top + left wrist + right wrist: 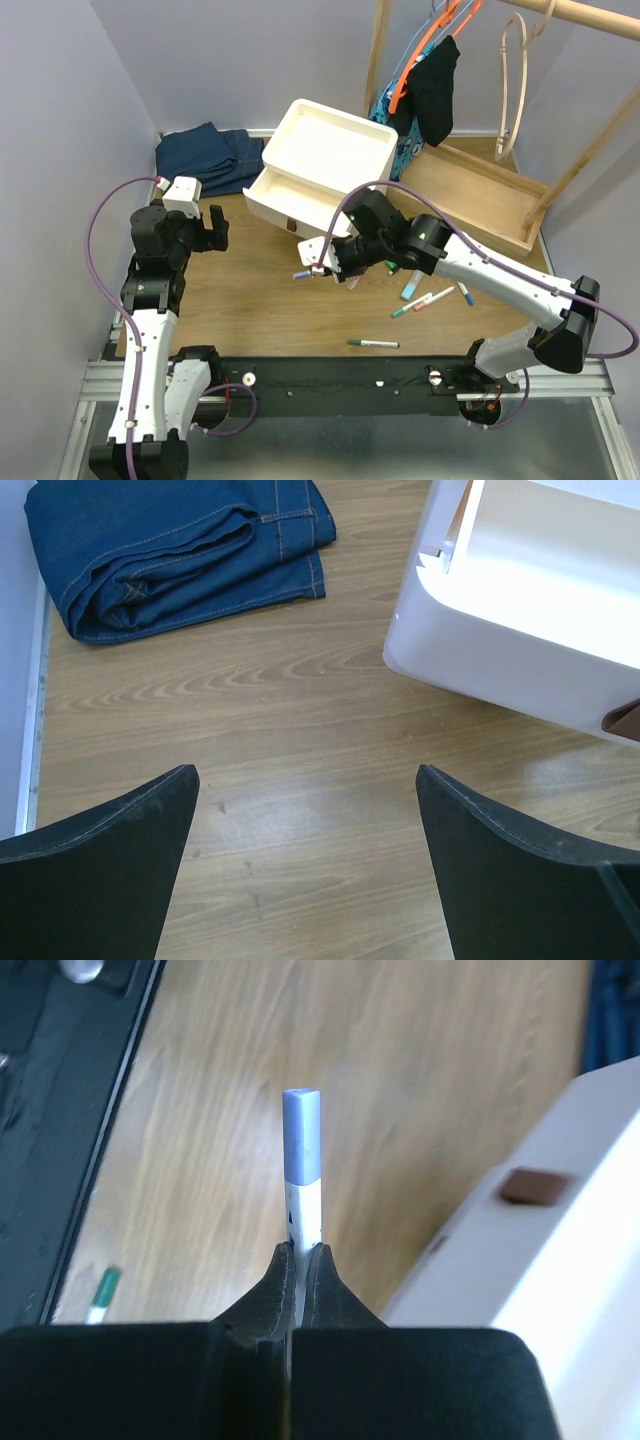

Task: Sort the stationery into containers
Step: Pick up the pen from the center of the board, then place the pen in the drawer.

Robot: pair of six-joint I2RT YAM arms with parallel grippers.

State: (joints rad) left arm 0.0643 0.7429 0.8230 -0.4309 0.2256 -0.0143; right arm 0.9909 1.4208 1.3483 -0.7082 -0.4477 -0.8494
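Our right gripper point(302, 1260) is squeezing a blue-capped marker point(302, 1165) tight, holding it just beside the white drawers point(325, 165). Our left gripper point(305, 860) is waiting wide open over the table point(300, 710).

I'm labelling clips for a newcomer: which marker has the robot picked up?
Find the white drawers mid-table. Just in front, the right hand pinches a blue-capped marker. Unlike the other markers, which lie on the wood, it's off the table.
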